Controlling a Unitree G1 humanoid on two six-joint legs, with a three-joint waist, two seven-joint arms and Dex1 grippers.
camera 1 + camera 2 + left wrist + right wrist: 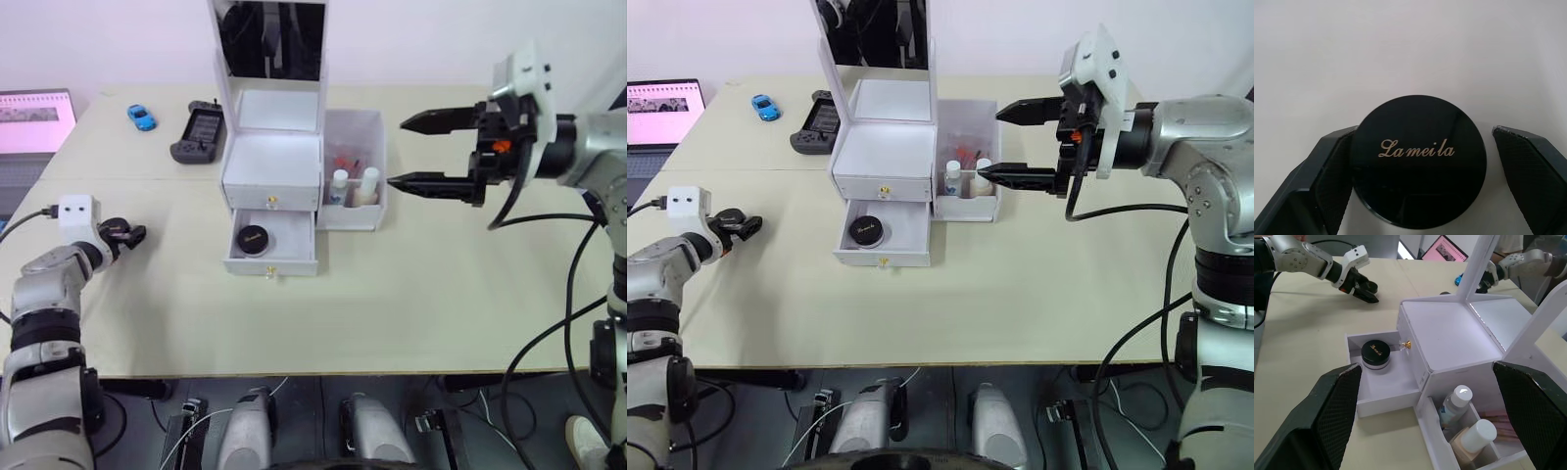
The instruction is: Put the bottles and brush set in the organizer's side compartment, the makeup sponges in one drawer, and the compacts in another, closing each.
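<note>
Your right gripper [413, 152] hangs spread wide beside the organizer [272, 166]; both bottles [1465, 423] and the brush set [1501, 425] stand in its side compartment [353, 171]; one compact [253, 238] lies in the open lower drawer [271, 242]; your left gripper [1425, 181] brackets a second compact [1419, 159] on the table [411, 284], one finger [1334, 178] touching, the other apart.

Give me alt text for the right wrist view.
The open right gripper hovers above the white organizer, whose lower drawer is pulled out with one black compact inside. Two bottles stand in the side compartment.
</note>
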